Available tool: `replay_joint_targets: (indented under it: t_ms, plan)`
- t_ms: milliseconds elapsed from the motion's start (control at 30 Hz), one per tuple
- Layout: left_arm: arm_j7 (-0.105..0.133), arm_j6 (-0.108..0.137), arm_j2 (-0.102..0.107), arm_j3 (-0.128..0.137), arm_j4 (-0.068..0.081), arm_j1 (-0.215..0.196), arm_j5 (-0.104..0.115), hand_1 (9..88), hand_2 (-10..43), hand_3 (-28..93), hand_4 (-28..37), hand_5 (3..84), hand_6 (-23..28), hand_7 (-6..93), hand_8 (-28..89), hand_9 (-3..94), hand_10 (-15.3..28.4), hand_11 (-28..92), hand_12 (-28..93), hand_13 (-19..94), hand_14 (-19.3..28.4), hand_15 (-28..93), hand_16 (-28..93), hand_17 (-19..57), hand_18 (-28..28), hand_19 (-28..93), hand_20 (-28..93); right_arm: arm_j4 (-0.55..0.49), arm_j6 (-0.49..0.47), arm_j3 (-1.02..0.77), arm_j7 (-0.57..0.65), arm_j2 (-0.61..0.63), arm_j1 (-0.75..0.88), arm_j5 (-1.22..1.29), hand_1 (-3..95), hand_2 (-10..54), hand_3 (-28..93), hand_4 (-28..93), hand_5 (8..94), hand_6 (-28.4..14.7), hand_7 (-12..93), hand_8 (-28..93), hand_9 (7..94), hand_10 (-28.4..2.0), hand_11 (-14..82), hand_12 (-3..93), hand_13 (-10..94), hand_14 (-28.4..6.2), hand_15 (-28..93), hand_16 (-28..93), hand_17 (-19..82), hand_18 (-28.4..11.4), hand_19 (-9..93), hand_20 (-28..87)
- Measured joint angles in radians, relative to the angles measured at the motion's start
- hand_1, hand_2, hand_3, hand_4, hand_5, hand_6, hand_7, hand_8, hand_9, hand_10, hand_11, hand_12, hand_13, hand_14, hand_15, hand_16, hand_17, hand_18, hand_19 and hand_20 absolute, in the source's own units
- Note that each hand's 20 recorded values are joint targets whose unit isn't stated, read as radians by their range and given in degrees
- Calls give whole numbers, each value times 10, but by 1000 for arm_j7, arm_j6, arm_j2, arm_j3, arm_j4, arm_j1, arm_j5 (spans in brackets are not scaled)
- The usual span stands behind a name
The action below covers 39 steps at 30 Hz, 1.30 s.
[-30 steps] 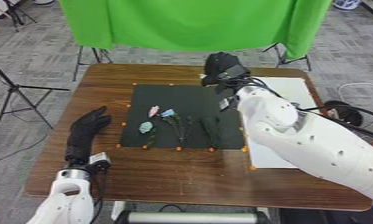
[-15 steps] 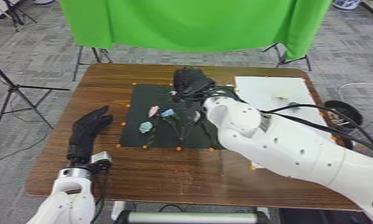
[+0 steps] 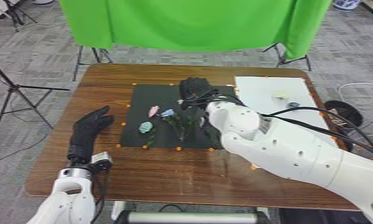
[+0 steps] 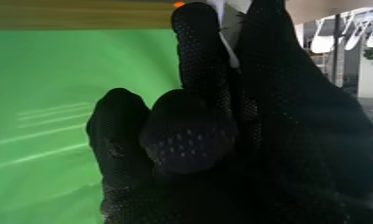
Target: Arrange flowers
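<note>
Head view: dark mat (image 3: 178, 142) bears the pink flower (image 3: 154, 110), pale teal flower (image 3: 146, 127) and blue flower (image 3: 168, 113), all on its left half. Right hand (image 3: 196, 88) is above the mat's far right part. Left hand (image 3: 93, 122) lies left of the mat, fingers relaxed.

Right wrist view: right hand (image 4: 289, 125) pinches a slim white piece (image 4: 224, 36) among its fingers.

Likely a lab: a green backdrop (image 3: 196, 25), a black tripod (image 3: 16, 87).

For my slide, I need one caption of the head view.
Flowers on a dark mat, the robot's right hand over its far part, left hand beside it.
</note>
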<state>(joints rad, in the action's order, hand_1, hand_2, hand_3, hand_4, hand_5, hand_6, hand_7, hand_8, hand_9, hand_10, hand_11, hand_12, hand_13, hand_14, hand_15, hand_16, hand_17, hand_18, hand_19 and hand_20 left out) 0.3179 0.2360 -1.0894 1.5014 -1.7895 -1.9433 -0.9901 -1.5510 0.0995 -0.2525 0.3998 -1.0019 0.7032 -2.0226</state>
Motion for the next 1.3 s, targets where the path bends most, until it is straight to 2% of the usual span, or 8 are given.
replay_joint_targets:
  t_ms: [300, 733, 1133, 1300]
  plan:
    - [-1, -1, 0, -1, 1, 3, 0, 216, -95, 715, -283, 488, 7, 177, -104, 514, 137, 230, 93, 384, 171, 244, -26, 27, 137, 79, 142, -14, -46, -3, 3, 4, -1, 21, 554, -95, 534, -161, 741, 0, 195, 35, 820, -117, 131, 190, 925, -15, 629, 291, 658, -135, 932, 600]
    - [-4, -5, 3, 1, 1, 2, -1, 217, -95, 717, -283, 486, 7, 176, -103, 512, 135, 229, 91, 382, 171, 242, -27, 26, 137, 79, 142, -45, -119, -7, 6, 35, 0, 51, 509, -95, 545, -153, 710, -6, 175, 31, 786, -121, 139, 155, 922, -15, 620, 286, 653, -131, 932, 586]
    - [-2, -6, 4, -1, 1, 2, -2, 221, -95, 715, -283, 485, 6, 175, -102, 511, 135, 227, 92, 382, 170, 238, -25, 25, 138, 79, 142, -56, -136, -52, 7, 39, 0, 80, 450, -95, 565, -130, 667, 0, 158, -47, 754, -130, 126, 140, 920, -18, 597, 288, 649, -131, 932, 563]
    - [-2, -6, 4, -2, 1, 3, -4, 223, -95, 715, -283, 482, 6, 169, -101, 507, 135, 219, 92, 380, 170, 232, -24, 26, 137, 77, 142, -111, -156, -160, 4, 52, 44, 90, 393, -95, 621, -127, 655, 4, 168, -102, 743, -123, 128, 146, 905, -25, 601, 287, 630, -138, 932, 557]
